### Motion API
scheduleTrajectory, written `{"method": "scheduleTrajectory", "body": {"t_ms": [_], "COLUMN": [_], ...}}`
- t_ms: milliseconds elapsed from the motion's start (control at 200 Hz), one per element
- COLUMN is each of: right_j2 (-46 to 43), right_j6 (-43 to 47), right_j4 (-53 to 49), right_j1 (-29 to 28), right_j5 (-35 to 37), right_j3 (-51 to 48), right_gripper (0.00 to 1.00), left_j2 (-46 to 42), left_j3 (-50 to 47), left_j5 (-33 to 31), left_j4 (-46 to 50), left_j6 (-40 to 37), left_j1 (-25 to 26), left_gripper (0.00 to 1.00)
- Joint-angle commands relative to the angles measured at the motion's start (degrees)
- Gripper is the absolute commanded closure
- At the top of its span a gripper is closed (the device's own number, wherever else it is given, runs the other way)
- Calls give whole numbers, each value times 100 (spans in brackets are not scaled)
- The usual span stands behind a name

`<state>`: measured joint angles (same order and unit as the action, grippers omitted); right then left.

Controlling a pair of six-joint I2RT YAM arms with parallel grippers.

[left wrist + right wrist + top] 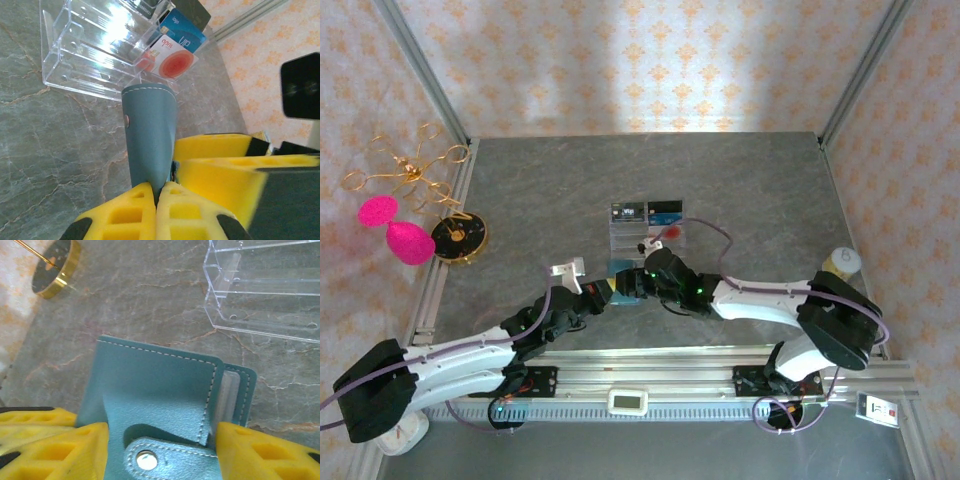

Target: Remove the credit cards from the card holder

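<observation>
Fingers of the left gripper [157, 190] are pinched tight on the bottom edge of the card holder [160, 385], which is held in the air near the middle of the tabletop's [520, 200] near edge. The right gripper [162, 440] meets it from the other side, its yellow fingers [55, 440] spread apart to either side of the snap tab [150, 457], not squeezing. Just beyond, toward the tabletop's centre, sits the clear tray [90, 50], with four credit cards [172, 62] at its far and right sides: pale with red print, blue, two black. Bare tabletop runs to the far edge and both far corners; a gold-rimmed disc [52, 267] rests at the left edge.
</observation>
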<state>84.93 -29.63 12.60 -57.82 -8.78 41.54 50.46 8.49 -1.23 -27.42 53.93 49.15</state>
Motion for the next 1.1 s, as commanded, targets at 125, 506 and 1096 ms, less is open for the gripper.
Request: {"method": "scheduleTrajectory", "body": {"t_ms": [125, 506, 1096], "right_j2": [423, 54, -1311], "right_j6": [135, 38, -371], "right_j4": [-432, -507, -145], "right_j1": [-88, -88, 299], "right_j5": [352, 963, 448], "right_j3": [327, -5, -1347], "right_gripper": [53, 100, 100], "left_j2": [-168, -92, 1701], "left_j3": [173, 115, -366], "left_j5": [-8, -105, 727], "left_j4": [-622, -278, -1778], "left_j6": [56, 141, 542], "left_j1": [42, 42, 47], "left_gripper": [100, 100, 94]}}
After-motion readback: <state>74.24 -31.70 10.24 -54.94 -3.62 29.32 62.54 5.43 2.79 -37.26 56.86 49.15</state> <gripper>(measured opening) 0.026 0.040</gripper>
